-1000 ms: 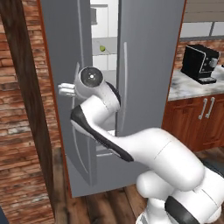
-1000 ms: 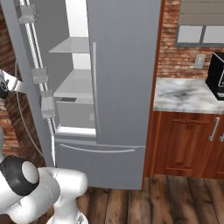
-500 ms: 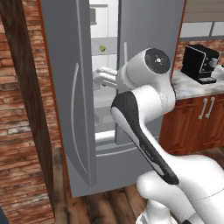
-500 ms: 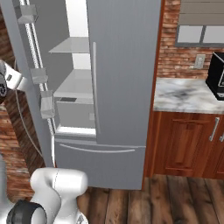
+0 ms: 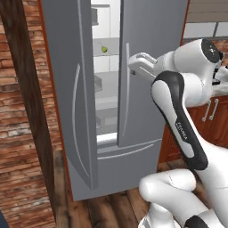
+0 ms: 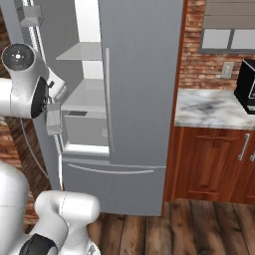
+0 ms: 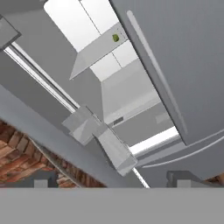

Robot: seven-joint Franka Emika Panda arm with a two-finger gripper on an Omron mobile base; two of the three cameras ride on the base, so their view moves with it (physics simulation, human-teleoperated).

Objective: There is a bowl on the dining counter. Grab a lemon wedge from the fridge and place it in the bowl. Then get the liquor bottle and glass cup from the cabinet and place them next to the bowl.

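Where the smooth grey fridge (image 5: 147, 67) stands with its left door (image 5: 71, 89) ajar, white shelves show inside, and a small green lemon wedge (image 5: 104, 49) sits on an upper one. Bent at the elbow, the white arm holds its claw (image 7: 111, 183) before the gap, fingers spread wide and empty.

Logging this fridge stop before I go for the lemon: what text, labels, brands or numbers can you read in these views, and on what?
White lettering on the arm's dark link: present, but too small and blurred to read.
Fridge doors, coffee machine, wall outlet: no readable text or labels.
No other writing, brand, number or sign is visible.
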